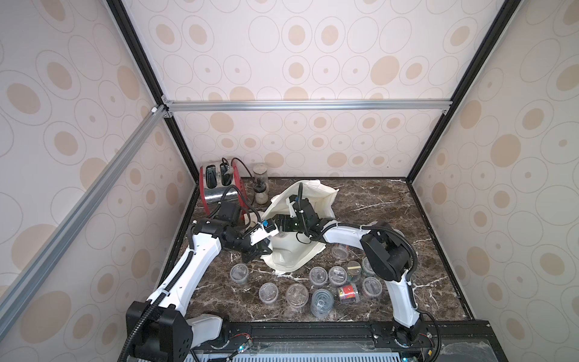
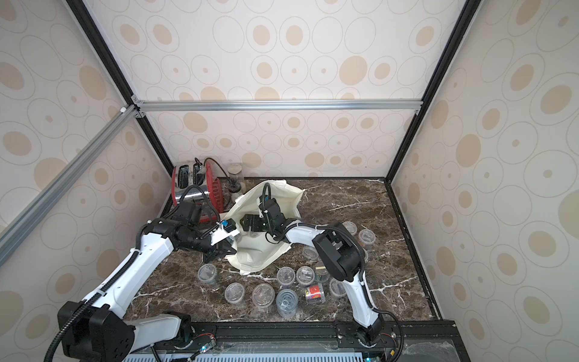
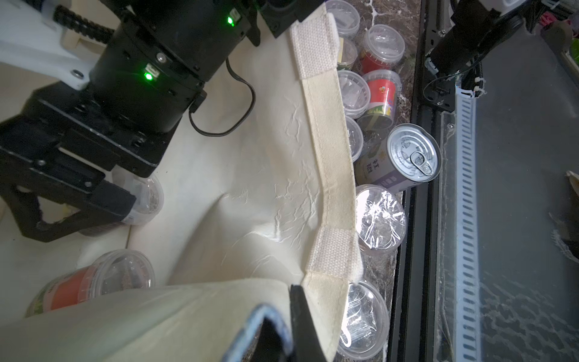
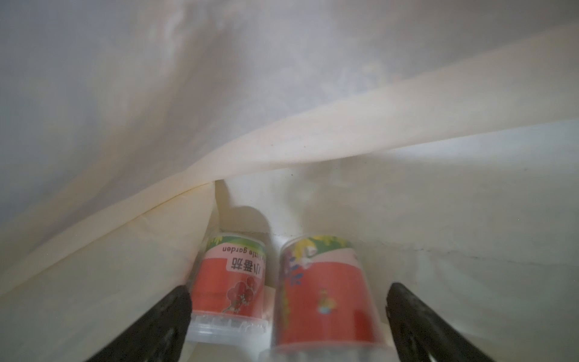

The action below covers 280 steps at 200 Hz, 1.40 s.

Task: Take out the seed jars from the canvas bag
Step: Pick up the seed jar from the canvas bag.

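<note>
The cream canvas bag [image 1: 294,252] lies slumped mid-table, mouth toward the front. My left gripper [image 1: 264,249] is shut on the near rim of the canvas bag [image 3: 329,291], holding it up. My right gripper [image 1: 280,225] reaches inside, open. In the right wrist view its fingers [image 4: 163,319] stand wide on either side of two red-labelled seed jars [image 4: 232,282] [image 4: 326,291] lying side by side on the bag's floor, not touching them. Several more seed jars [image 1: 297,296] stand on the table in front of the bag.
A red toaster [image 1: 219,188], a tall glass jar [image 1: 260,172] and a black-capped bottle [image 1: 260,196] stand at the back left. A pull-tab metal can [image 1: 322,302] stands among the front jars. The black rail [image 1: 313,332] bounds the front edge.
</note>
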Motion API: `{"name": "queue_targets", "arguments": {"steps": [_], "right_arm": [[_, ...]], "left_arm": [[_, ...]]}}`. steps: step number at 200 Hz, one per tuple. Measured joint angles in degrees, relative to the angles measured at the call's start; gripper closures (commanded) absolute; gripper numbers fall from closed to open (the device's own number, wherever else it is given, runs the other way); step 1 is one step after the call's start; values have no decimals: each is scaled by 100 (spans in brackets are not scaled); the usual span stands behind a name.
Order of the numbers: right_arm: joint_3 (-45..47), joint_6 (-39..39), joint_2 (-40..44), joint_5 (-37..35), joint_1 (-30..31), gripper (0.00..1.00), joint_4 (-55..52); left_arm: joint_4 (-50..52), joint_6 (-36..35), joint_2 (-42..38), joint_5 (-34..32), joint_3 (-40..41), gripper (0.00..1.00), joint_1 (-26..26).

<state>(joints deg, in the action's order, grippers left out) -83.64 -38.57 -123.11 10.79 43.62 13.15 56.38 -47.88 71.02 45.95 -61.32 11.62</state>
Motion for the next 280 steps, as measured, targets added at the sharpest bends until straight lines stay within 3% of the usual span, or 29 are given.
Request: {"name": "queue_targets", "arguments": {"steps": [45, 81, 169, 234, 280], "right_arm": [[-138, 151, -140, -348, 254, 0, -592], [-138, 409, -140, -557, 330, 5, -977], [-162, 542, -149, -732, 356, 12, -1185], [-157, 133, -120, -1062, 396, 22, -1298], [184, -254, 459, -887, 339, 26, -1460]], "left_arm": [[0, -4, -11, 2, 0, 100, 0], [13, -37, -57, 15, 2, 100, 0], [11, -48, -122, 20, 7, 100, 0], [4, -46, -142, 22, 24, 100, 0], [-33, 28, -160, 24, 28, 100, 0]]}}
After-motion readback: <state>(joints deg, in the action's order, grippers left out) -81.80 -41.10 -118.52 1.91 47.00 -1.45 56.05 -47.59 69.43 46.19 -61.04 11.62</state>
